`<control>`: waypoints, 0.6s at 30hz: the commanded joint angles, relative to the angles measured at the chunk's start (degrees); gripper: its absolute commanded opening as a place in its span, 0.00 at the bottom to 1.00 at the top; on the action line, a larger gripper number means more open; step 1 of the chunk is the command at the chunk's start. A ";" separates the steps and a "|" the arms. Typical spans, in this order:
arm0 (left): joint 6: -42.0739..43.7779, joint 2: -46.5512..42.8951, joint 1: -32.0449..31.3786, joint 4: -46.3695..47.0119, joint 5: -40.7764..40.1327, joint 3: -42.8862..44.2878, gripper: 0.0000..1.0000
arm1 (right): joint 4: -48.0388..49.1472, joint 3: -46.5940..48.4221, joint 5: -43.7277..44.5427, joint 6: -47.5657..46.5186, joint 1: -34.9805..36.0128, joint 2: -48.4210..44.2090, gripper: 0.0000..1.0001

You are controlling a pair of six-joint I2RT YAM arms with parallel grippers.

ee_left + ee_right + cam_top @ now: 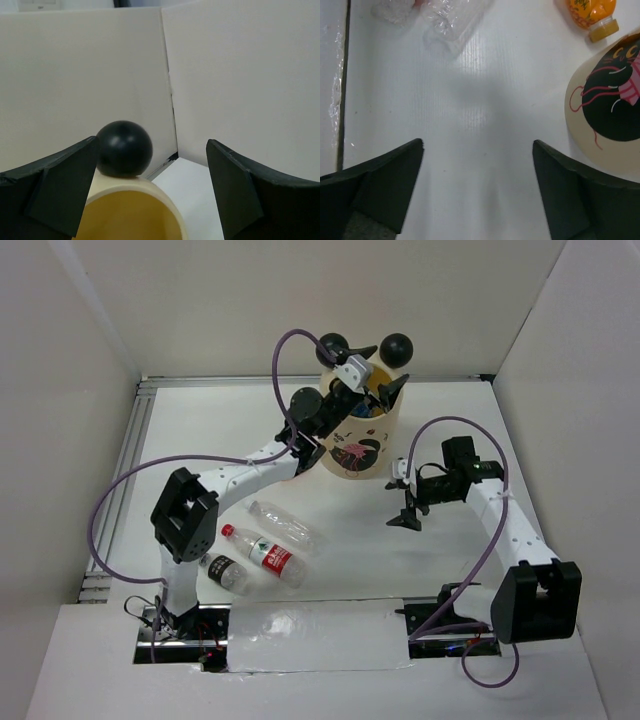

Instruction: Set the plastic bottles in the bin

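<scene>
Left jaws: the left gripper (152, 165) is spread wide with nothing between its black fingers (60, 190). It hangs over the mouth of the tall cream-coloured cylindrical bin (131, 183).
Right jaws: the right gripper (477, 150) is also parted and empty, above a bare patch of the white table (470, 100), right of the bin and apart from it.
Bin, look: two black ball ears (333, 345) sit on its far rim, and a black-and-pink print (612, 100) covers its side wall.
Bin, place: far middle of the table, standing upright with its mouth up.
Left wrist view only: one ear sitting on the rim, and the yellowish inner wall below it.
Right wrist view only: a short orange plastic bottle (590, 12) cut off by the top edge, its cap just beside the bin's wall. In the top view the left arm covers that spot.
Top view only: something blue inside the bin, too small to make out.
Bottles on the table: three lie near the left arm's base, well apart from the bin.
All-clear plastic bottle (285, 523): on its side, long axis running far-left to near-right.
Red-and-white-labelled plastic bottle (265, 555): on its side, parallel to the clear one, red cap pointing far-left.
Black-labelled plastic bottle (225, 573): nearest the base, on the same slant. I cannot tell which end has the cap.
</scene>
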 commanded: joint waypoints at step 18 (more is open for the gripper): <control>-27.39 -67.01 -2.70 -67.72 -52.61 -28.96 1.00 | 39.41 8.54 33.82 9.39 43.46 11.08 0.93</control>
